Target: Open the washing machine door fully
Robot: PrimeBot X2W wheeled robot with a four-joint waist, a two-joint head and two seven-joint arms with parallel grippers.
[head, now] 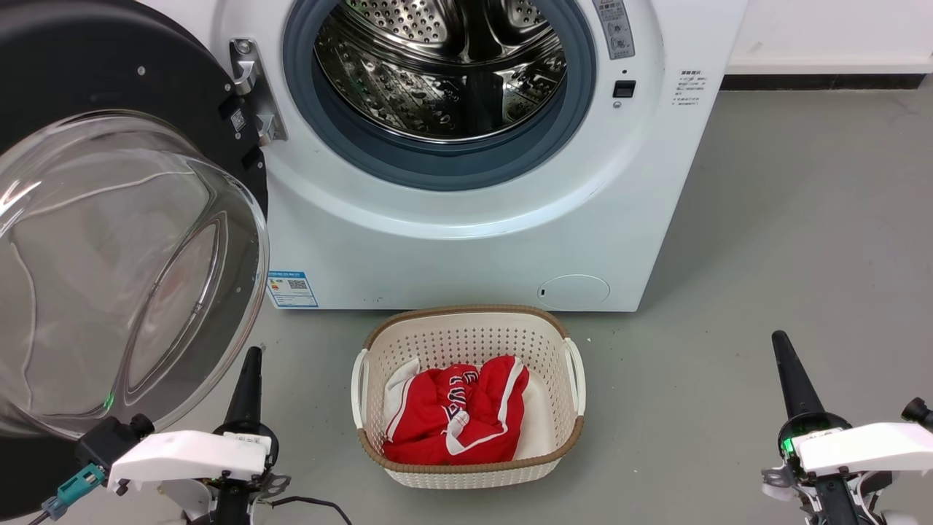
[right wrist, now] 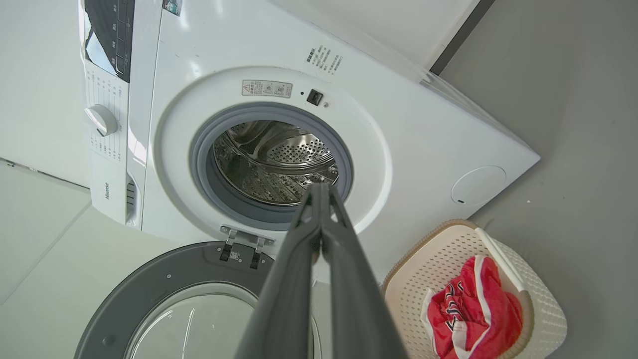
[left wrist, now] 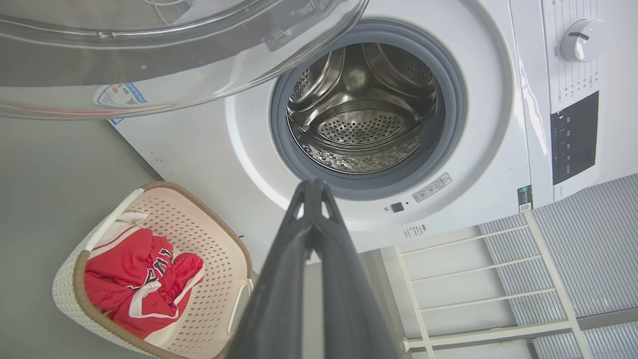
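Washing machine door [head: 124, 233] hangs open, Hisense lettering [right wrist: 107, 191] legible; left claw [left wrist: 313, 185], right claw [right wrist: 319, 188] closed.

Head view looks steeply down, close, at the washing machine [head: 474, 248]; both tilted wrist views face its drum [left wrist: 359, 124] and the basket [right wrist: 428, 269].

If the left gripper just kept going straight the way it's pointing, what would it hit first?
Probably the washing machine, at the lower edge of the grey gasket; the left gripper aims there. The washing machine door sits off that line. Depth is unclear.
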